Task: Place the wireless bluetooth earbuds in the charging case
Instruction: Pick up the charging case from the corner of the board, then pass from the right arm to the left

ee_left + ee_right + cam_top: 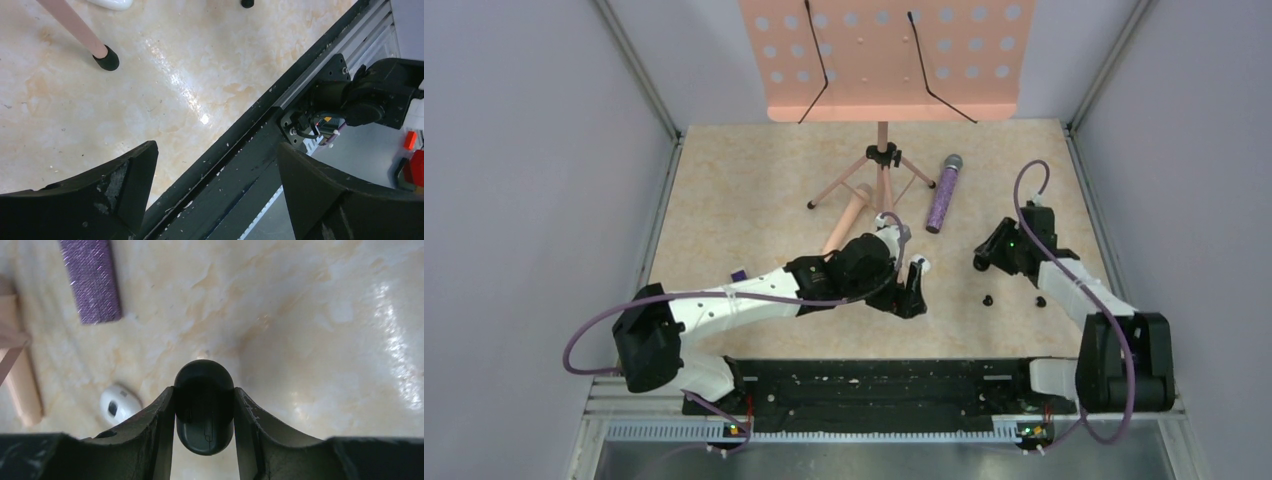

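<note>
Pinching charging case [204, 412] — right tool [204, 391]

Legible text, labels, brands, numbers, signs: none in any view

Charging case [204, 405]: one faint scored mark near the lower end of its dark shell, too faint to make out as a letter, number or logo
</note>
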Available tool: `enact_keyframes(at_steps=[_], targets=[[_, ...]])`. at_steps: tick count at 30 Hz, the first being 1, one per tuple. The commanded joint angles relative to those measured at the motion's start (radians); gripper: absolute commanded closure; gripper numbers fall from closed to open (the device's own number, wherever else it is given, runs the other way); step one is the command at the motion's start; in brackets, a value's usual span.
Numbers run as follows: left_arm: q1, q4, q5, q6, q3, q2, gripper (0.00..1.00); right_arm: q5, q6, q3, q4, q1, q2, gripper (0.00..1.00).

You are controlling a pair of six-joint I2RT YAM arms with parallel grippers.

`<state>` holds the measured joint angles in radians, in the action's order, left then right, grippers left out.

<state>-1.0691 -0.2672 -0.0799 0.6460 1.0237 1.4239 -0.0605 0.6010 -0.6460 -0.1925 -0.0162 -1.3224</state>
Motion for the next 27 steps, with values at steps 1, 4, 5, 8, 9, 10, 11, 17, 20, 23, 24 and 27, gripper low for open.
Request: enact_keyframes(at_steps=[1,4,5,8,9,10,11,17,20,23,24,27], targets=[[0.018,0.093,0.006,0.081,-0.012,-0.035,0.06,-0.211,-0.018,0.071,-0.021,-0.003,0.205,0.83],[0.023,0.153,-0.012,0.131,-0.016,-0.019,0.06,-0.267,0.01,0.106,-0.067,-0.024,0.354,0.83],[0.023,0.177,-0.02,0.149,-0.017,-0.01,0.04,-0.268,0.025,0.109,-0.093,-0.033,0.399,0.83],[0.024,0.275,-0.069,0.174,-0.023,0.02,0.01,-0.254,0.084,0.105,-0.185,-0.058,0.523,0.83],[0.023,0.312,-0.086,0.177,-0.021,0.032,0.01,-0.251,0.108,0.102,-0.207,-0.066,0.553,0.83],[0.024,0.338,-0.095,0.176,-0.016,0.046,0.01,-0.248,0.144,0.1,-0.229,-0.072,0.577,0.84],[0.023,0.357,-0.097,0.175,-0.01,0.061,0.01,-0.243,0.167,0.097,-0.247,-0.082,0.602,0.84],[0.023,0.427,-0.068,0.172,0.036,0.147,0.03,-0.234,0.257,0.074,-0.314,-0.106,0.668,0.84],[0.02,0.501,-0.055,0.195,0.024,0.171,0.07,-0.24,0.267,0.06,-0.314,-0.115,0.668,0.84],[0.015,0.544,-0.038,0.2,0.021,0.186,0.09,-0.244,0.279,0.05,-0.313,-0.116,0.667,0.84],[0.014,0.557,-0.039,0.197,0.021,0.191,0.09,-0.248,0.283,0.047,-0.312,-0.116,0.665,0.84],[0.009,0.58,-0.058,0.191,0.031,0.207,0.11,-0.259,0.291,0.042,-0.303,-0.116,0.648,0.84]])
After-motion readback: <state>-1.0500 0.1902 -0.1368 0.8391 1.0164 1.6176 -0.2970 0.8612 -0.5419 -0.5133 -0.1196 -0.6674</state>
